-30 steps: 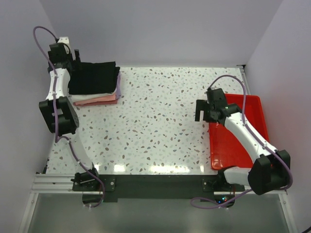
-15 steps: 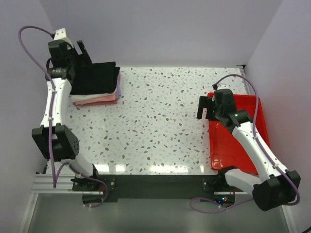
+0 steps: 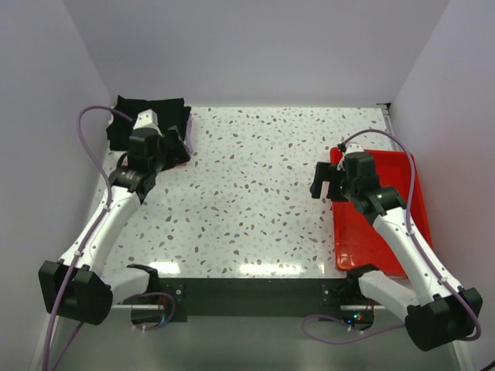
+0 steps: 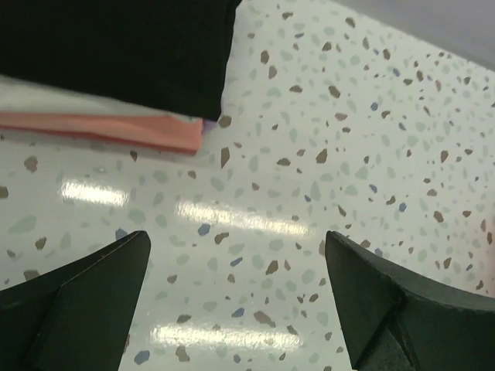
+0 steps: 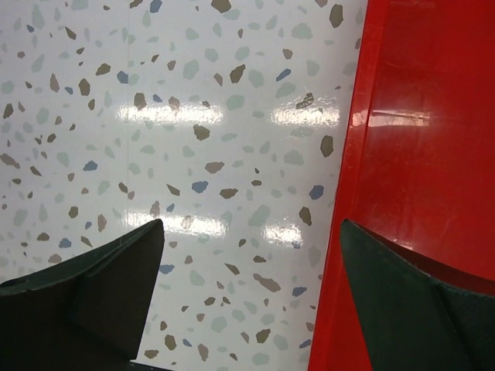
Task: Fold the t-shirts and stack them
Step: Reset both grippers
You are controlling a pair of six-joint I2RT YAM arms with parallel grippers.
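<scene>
T-shirts (image 3: 151, 117): one folded stack at 10 o'clock on the worktop (image 3: 255, 193), hard in the far left corner.
Black t-shirt (image 4: 116, 46): top of the stack, covering most of it; at 11 o'clock in the left wrist view.
White t-shirt (image 4: 42, 94): a pale, blurred band just under the black one.
Pink t-shirt (image 4: 108, 127): lower in the stack, its folded edge poking out from under the black cloth and lying flat on the speckled surface.
Lavender t-shirt (image 3: 189, 137): only a thin edge shows, at the 3 o'clock side of the stack.
Left gripper (image 4: 236, 239): above bare worktop just beside the stack's near edge, touching no cloth; fingers (image 4: 85, 309) spread wide with nothing between them.
Right gripper (image 5: 251, 228): at 3 o'clock on the worktop, over the line where the speckled surface meets the tray; fingers (image 5: 85, 301) spread apart, nothing held.
Red tray (image 3: 387, 224): at 4 o'clock, along the right edge, its left rim under the right gripper; well apart from the stack.
</scene>
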